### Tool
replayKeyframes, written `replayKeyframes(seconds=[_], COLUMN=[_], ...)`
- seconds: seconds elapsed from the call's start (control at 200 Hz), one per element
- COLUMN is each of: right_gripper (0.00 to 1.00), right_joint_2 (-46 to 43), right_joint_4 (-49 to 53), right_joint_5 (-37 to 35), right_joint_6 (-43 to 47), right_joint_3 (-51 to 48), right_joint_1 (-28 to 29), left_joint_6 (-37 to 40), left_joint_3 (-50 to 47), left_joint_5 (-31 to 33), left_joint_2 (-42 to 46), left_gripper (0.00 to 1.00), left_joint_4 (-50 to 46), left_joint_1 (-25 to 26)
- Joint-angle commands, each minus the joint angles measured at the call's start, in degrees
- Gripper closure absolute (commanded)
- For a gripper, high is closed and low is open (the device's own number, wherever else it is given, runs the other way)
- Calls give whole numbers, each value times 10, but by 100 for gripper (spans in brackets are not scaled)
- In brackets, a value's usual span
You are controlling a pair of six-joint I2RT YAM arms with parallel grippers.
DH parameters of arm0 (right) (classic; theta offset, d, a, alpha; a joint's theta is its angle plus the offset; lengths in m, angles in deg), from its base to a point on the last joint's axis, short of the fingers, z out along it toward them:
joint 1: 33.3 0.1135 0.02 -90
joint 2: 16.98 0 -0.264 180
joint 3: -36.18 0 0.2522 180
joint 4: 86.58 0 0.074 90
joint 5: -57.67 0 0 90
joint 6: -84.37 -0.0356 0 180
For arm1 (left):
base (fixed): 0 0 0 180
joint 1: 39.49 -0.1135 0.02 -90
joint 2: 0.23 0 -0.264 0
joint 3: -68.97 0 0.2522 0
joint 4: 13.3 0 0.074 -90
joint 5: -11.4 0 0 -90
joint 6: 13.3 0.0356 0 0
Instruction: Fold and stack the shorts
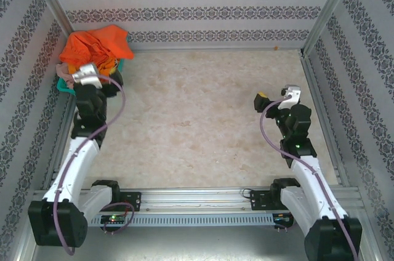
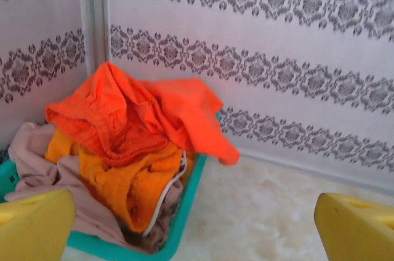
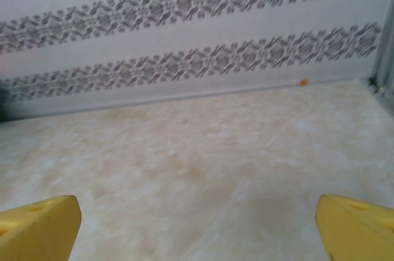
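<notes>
Shorts (image 2: 135,132) piled in a teal basket (image 2: 184,218), far-left corner
Beige marbled table (image 1: 197,113), damask-striped walls (image 1: 197,8); left gripper (image 2: 197,227) and right gripper (image 3: 197,227) both spread wide.

Soft, matt, creased cloth is seen in the red-orange shorts (image 2: 123,113), the lighter orange shorts (image 2: 132,181) & the dusty-pink shorts (image 2: 37,162). The basket (image 2: 188,212), at approx. 10 o'clock on the table (image 1: 203,107), is made of smooth teal plastic. The tabletop is finished matt, marbled beige. The corner post (image 2: 92,15) is made of dull metal. The left gripper (image 2: 197,230) fingers (image 2: 37,224) are formed in matt yellow plastic.
</notes>
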Motion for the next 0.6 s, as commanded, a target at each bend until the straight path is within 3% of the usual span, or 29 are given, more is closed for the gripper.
replayKeyframes(seconds=[0.0, 0.25, 0.594], right_gripper=[2, 2, 2], right_joint_2=[-27, -49, -6], right_joint_4=[123, 180, 173], right_joint_5=[54, 90, 95], right_joint_6=[-43, -60, -78], right_joint_3=[19, 39, 60], right_joint_1=[8, 14, 23], left_joint_6=[-54, -97, -191], left_joint_3=[124, 354, 662], left_joint_5=[-40, -160, -241], left_joint_2=[-63, -294, -625], left_gripper=[0, 10, 22], left_joint_4=[-232, -305, -363], left_joint_1=[-35, -113, -118])
